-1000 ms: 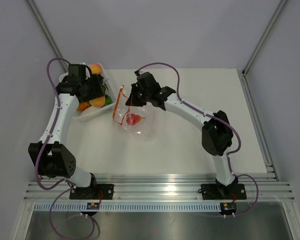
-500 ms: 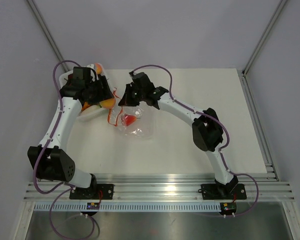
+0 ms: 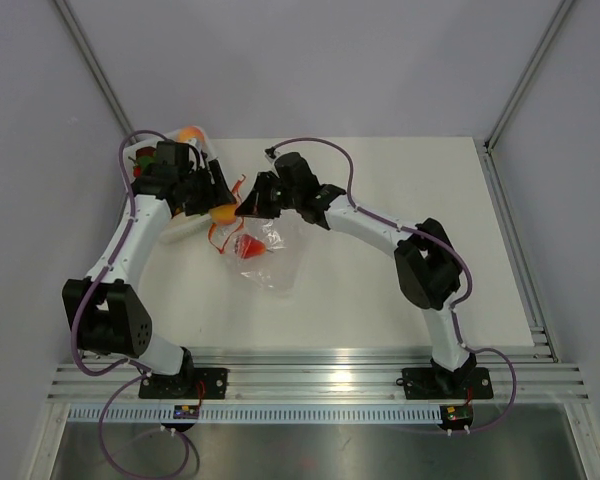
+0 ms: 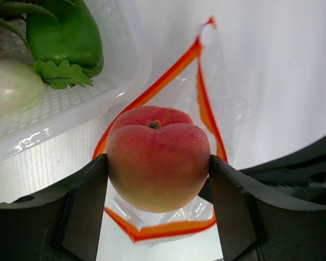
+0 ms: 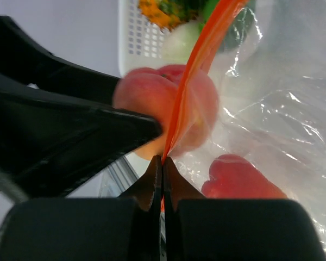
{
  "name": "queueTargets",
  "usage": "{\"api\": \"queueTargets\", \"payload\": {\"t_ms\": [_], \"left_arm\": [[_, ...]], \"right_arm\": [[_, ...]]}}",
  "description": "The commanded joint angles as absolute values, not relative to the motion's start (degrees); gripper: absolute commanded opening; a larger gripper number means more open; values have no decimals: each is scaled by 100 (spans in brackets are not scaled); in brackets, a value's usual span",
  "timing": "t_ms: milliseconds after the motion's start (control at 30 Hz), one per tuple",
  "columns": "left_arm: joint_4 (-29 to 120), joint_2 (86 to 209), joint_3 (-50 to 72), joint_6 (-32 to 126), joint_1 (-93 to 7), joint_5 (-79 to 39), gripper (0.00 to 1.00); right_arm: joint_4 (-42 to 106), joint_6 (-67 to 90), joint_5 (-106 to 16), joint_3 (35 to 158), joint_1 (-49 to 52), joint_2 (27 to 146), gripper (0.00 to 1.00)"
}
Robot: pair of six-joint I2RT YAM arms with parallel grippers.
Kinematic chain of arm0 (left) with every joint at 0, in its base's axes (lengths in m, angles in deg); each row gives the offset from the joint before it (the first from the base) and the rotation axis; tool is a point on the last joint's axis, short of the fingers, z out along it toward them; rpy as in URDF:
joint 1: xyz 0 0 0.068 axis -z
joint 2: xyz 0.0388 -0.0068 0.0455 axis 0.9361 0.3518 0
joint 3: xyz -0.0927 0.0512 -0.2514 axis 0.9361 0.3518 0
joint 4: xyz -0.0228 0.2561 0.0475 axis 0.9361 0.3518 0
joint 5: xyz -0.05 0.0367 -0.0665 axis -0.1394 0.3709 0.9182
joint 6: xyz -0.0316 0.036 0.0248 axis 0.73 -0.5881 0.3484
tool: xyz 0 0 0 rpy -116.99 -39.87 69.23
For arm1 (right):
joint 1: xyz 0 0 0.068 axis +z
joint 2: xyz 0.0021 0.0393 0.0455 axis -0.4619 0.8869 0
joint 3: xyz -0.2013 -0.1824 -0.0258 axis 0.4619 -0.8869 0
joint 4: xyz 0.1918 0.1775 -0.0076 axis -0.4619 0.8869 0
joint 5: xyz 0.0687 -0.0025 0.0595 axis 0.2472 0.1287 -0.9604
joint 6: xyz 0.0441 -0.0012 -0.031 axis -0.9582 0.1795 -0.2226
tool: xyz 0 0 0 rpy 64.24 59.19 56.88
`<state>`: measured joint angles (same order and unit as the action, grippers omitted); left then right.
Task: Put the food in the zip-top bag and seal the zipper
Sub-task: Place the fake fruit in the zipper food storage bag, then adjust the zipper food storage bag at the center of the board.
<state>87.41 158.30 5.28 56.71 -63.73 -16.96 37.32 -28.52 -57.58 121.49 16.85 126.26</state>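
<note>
One peach (image 4: 157, 157) gripped in left end effector (image 4: 157, 182), over zipper (image 4: 152, 92)

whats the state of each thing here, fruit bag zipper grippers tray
peach, gripped at the bag mouth
red fruit, inside the bag
bag, open
zipper, unsealed
left gripper, jaws shut on peach
right gripper, jaws shut on zipper
tray, partly filled

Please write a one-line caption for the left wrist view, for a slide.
Left gripper holds the peach over the open mouth of the zip-top bag, beside the white tray.
</note>
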Motion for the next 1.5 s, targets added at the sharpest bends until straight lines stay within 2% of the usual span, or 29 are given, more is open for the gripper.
{"api": "queueTargets", "payload": {"t_ms": [0, 267, 433, 567, 600, 700, 900, 1167, 1233, 1367, 1467], "left_arm": [[8530, 15671, 580, 5712, -6334, -1456, 18], [8583, 15653, 572, 5651, -6334, -1104, 18], [8583, 15872, 668, 5598, -6334, -965, 26], [8583, 15908, 686, 5580, -6334, -710, 68], [8635, 15882, 660, 5554, -6334, -709, 87], [8723, 15724, 510, 5423, -6334, -709, 96], [9093, 15583, 202, 5255, -6342, -709, 91], [9058, 15293, 264, 5413, -6676, -946, 72], [9049, 15345, 395, 5413, -6711, -1017, 73], [8909, 15459, 808, 5475, -6720, -1113, 80], [8681, 15477, 1133, 5545, -6720, -1026, 80]], "right_arm": [[2746, -3080, -5880, 12076, 1705, 12039, 0], [2043, -3361, -6011, 11698, 1626, 11863, 0], [1876, -3449, -6029, 11540, 1591, 11731, 0], [1945, -3414, -5977, 11496, 1582, 11661, 0], [1963, -3397, -5959, 11478, 1582, 11661, 0], [1972, -3388, -5906, 11382, 1530, 11634, 0], [1875, -3441, -5994, 11346, 1459, 11678, 0], [1945, -3081, -6266, 11276, 1389, 11547, 0], [2015, -3019, -6275, 11232, 1371, 11450, 0], [2051, -2896, -6310, 11127, 1353, 11301, 0], [2051, -2878, -6345, 11065, 1353, 11239, 0]]}}
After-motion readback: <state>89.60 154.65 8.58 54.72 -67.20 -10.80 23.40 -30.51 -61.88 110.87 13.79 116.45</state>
